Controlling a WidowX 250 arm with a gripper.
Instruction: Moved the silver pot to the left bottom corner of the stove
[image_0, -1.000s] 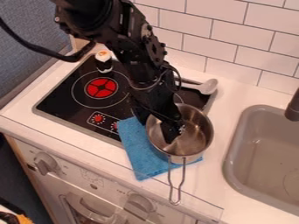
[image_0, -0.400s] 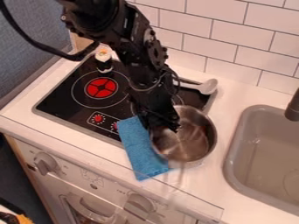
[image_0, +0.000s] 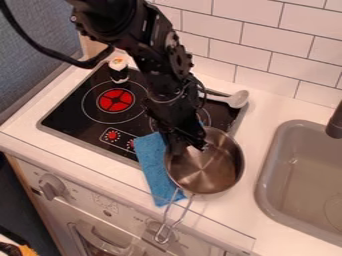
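Note:
My gripper (image_0: 187, 146) is at the upper-left rim of the silver pot (image_0: 217, 172), shut on that rim, and hides part of it. The pot is right of the stove's front corner, over the blue cloth's right side and the white counter. Its wire handle points down and left past the counter's front edge. Whether the pot's base touches the cloth or counter, I cannot tell. The black stove (image_0: 70, 112) lies to the left, its lower-left corner uncovered. The arm covers part of the stove's right side.
Under the pot's left side lies the blue cloth (image_0: 155, 165). A small black-and-white bottle (image_0: 119, 70) stands at the stove's back left, and a silver spoon (image_0: 237, 99) rests at its back right. The grey sink (image_0: 304, 175) is at the right, the tiled wall behind.
The pot has shifted a little downward in the view and turned, its handle swinging from straight down to the lower left. My gripper has moved slightly left from inside the pot to its rim.

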